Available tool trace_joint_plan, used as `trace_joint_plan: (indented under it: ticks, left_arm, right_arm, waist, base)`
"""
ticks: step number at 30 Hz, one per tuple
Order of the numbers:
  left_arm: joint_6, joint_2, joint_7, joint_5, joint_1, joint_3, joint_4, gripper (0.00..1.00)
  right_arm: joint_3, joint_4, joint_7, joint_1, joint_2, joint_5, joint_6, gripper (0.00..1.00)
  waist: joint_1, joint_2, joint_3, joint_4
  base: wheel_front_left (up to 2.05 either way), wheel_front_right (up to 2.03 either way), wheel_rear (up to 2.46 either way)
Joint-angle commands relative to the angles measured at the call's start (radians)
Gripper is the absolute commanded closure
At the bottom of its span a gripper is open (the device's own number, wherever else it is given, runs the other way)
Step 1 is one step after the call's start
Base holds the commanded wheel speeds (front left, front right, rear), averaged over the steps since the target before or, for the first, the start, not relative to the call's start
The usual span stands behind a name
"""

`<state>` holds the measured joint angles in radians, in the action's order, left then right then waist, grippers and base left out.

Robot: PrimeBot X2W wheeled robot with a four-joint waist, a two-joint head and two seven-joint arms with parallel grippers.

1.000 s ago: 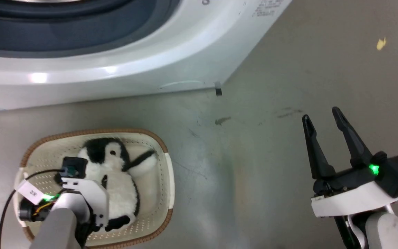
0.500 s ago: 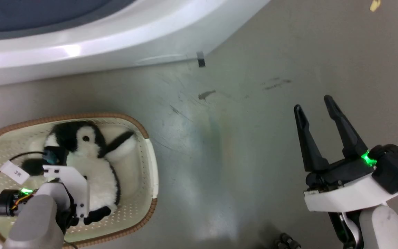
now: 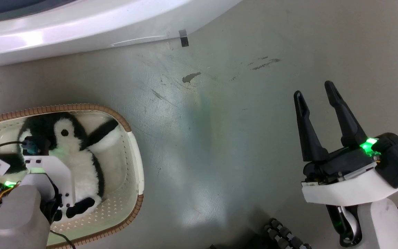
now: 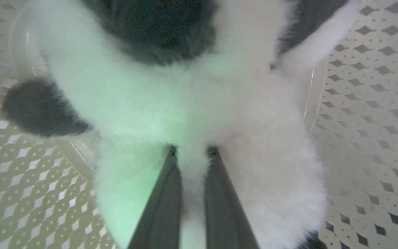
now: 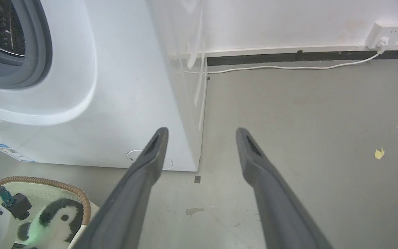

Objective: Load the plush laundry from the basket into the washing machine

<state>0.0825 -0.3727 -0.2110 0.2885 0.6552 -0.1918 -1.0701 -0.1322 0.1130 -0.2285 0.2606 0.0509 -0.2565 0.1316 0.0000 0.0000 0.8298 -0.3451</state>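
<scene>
Left claw point(image 4: 192, 149), now gripping plush point(image 4: 219, 103) (view shifted)

The plush laundry point(image 3: 78, 162) lies in the basket point(image 3: 135, 152), which stands on the floor point(image 3: 219, 138) before the washing machine point(image 3: 81, 24), at the robot's left. The left gripper point(image 4: 192, 152) is on the plush laundry. The right gripper point(image 3: 313, 88) hangs well apart, rightward, over the floor.

Fluffy b/w plush point(image 3: 78, 162) lies face-up in cream basket point(image 3: 135, 166) w/ brown rim, on floor near front of white washing machine point(image 3: 81, 24)
</scene>
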Motion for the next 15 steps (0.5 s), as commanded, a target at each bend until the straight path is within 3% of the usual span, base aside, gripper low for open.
trace_joint_plan:
  ticks: [1, 10, 15]
  left_arm:
    - [0.006, 0.005, 0.005, 0.016, 0.01, -0.009, -0.04, 1.0]
    - [0.0, 0.051, 0.097, 0.071, 0.0, -0.018, -0.143, 1.0]
    - [0.005, 0.083, 0.155, 0.092, -0.049, -0.021, -0.18, 1.0]
  right_arm:
    - [-0.006, 0.0, -0.011, 0.022, -0.001, -0.004, -0.001, 0.0]
    - [0.017, -0.002, -0.03, 0.002, -0.001, 0.04, -0.001, 0.0]
    - [0.023, -0.019, -0.033, -0.027, -0.001, 0.115, -0.001, 0.0]
  waist:
    - [0.0, 0.0, -0.007, 0.001]
    - [0.0, 0.0, -0.117, 0.031]
    - [0.0, 0.0, -0.246, 0.069]
  base:
    - [0.0, 0.0, 0.0]
    - [0.0, 0.0, 0.0]
    - [0.0, 0.0, 0.0]
